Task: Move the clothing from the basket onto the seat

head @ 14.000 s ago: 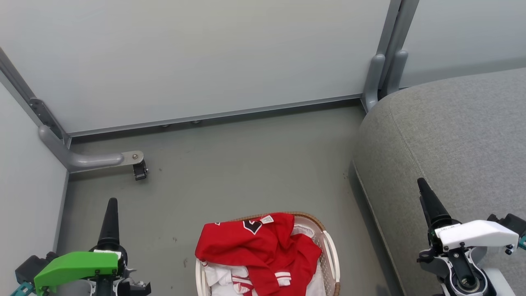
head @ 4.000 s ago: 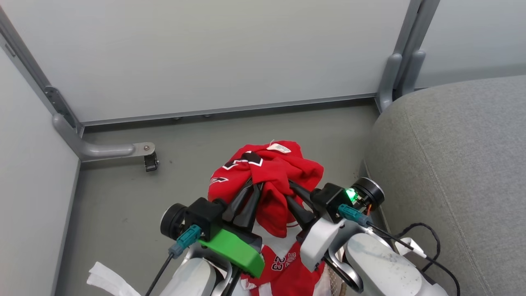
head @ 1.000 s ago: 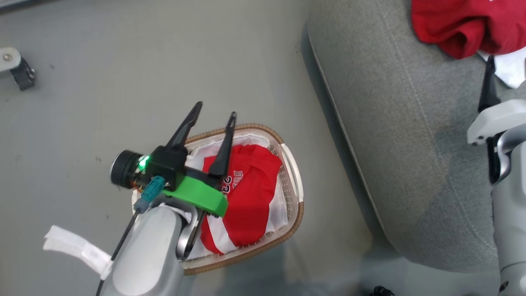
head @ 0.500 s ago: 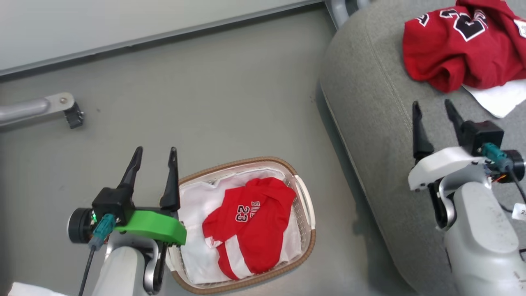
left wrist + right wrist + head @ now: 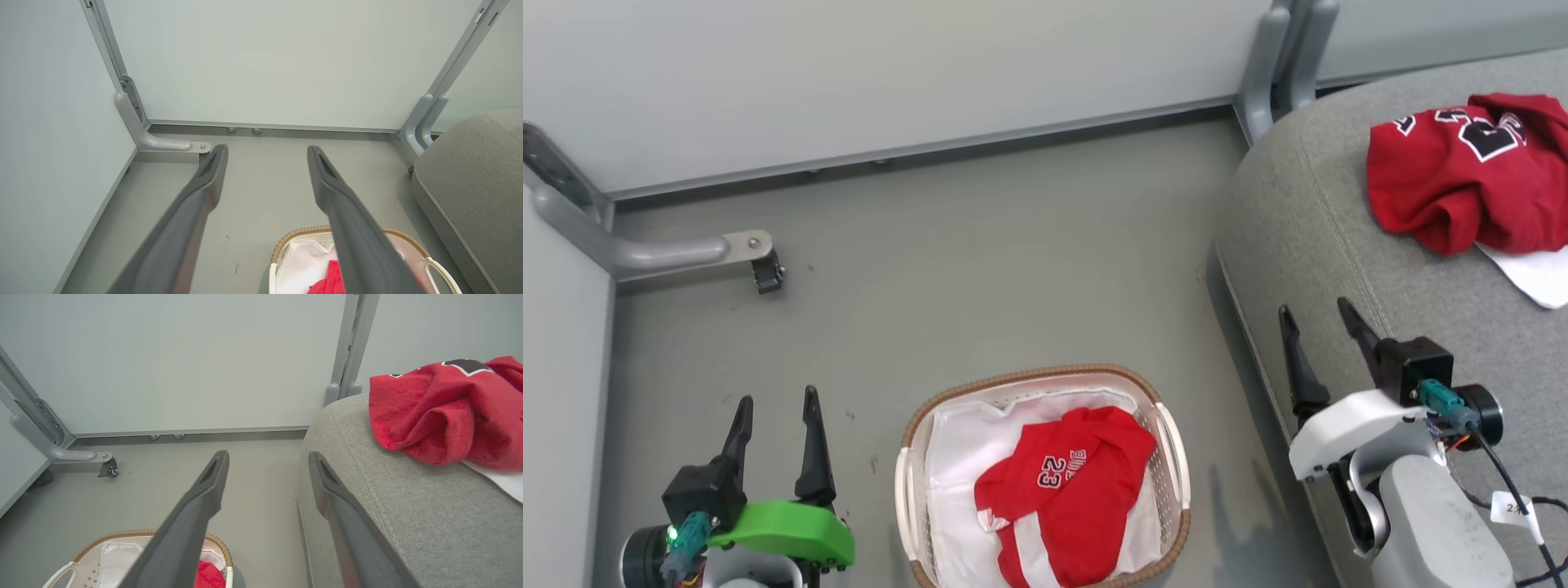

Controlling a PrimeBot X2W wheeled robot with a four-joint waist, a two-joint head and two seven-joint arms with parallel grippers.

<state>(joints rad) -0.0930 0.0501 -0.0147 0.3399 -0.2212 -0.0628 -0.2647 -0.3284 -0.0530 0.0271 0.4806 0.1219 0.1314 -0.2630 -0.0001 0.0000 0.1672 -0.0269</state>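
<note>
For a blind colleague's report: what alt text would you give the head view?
A red jersey lies on the grey seat at right; another red garment lies in the white basket on the floor. The left gripper and right gripper hover empty, jaws open.

Lower centre, the basket (image 5: pixel 1029 376) is white and perforated under a brown woven rim; its liner sheet (image 5: pixel 956 457) is plain white. The garment (image 5: pixel 1062 498) inside is bright red with white bands and a black-and-white "23". Upper right, the seat (image 5: pixel 1339 245) is flecked grey weave, carrying a second garment (image 5: pixel 1454 188), red with black, white-edged numerals. The left gripper (image 5: pixel 777 396) wears a green cover, the right gripper (image 5: pixel 1313 306) a white one.
</note>
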